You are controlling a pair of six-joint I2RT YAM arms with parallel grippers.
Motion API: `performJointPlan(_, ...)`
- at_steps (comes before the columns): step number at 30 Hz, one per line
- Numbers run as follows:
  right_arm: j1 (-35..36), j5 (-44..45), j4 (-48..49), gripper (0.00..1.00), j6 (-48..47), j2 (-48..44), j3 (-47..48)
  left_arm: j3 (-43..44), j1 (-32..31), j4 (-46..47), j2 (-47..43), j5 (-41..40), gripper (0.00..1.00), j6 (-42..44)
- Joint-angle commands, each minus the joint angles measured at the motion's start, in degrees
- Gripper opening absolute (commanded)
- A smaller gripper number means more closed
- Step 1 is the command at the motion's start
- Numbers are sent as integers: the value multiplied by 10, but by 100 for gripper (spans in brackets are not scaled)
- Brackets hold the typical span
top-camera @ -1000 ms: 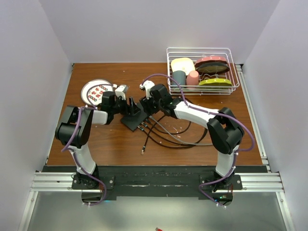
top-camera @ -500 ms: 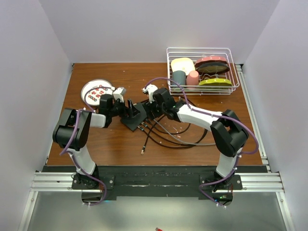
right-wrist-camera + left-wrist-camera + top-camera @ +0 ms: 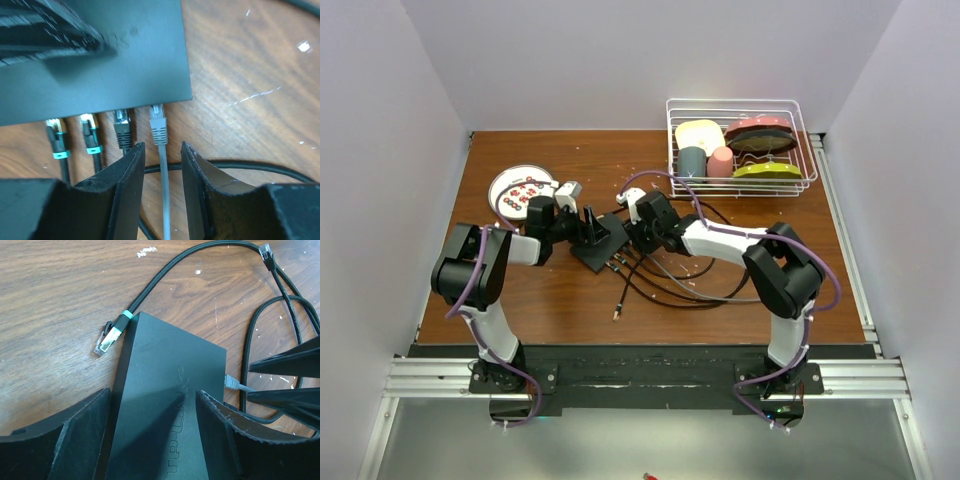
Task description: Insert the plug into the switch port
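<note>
The switch [image 3: 601, 250] is a flat black box on the wooden table. My left gripper [image 3: 152, 392] stands open over the switch [image 3: 165, 370], one finger off its left edge, the other above its top. The grey plug [image 3: 158, 125] lies with its tip at the switch's port edge [image 3: 150, 102]; how deep it sits I cannot tell. My right gripper [image 3: 162, 147] is open but narrow, its fingers either side of the grey cable [image 3: 164, 200] with a gap on both sides. The right gripper [image 3: 634, 238] sits just right of the switch.
Three other plugs [image 3: 122, 127] sit along the same edge. A loose teal-banded plug [image 3: 107, 337] lies by the switch's far corner, another cable end [image 3: 617, 315] nearer the front. Black cables loop right of the switch. A round white plate [image 3: 520, 188] and a wire dish rack [image 3: 740, 145] stand behind.
The right gripper's jaws have narrowed around the grey cable and its wrist has shifted slightly. The left gripper has stayed over the switch.
</note>
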Motion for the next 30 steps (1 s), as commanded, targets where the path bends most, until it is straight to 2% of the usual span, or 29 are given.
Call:
performJointPlan(1, 1, 8, -5, 38, 2, 9, 14, 16, 5, 14, 11, 18, 71, -3)
performJointPlan(5, 1, 9, -9, 36, 2, 21, 18, 18, 5, 13, 14, 22, 67, -2)
performJointPlan(9, 1, 6, -9, 24, 2, 31, 23, 20, 5, 13, 18, 28, 64, -2)
performJointPlan(10, 1, 6, -8, 15, 2, 34, 25, 22, 5, 13, 18, 29, 62, -2)
performJointPlan(13, 1, 3, -2, 2, 2, 35, 26, 24, 5, 12, 22, 38, 58, 0)
performJointPlan(19, 1, 0, 7, 0, 1, 39, 42, 31, 5, 11, 33, 66, 48, 2)
performJointPlan(30, 1, -4, 30, 0, -26, 64, 80, 37, 3, 11, 41, 101, 45, 4)
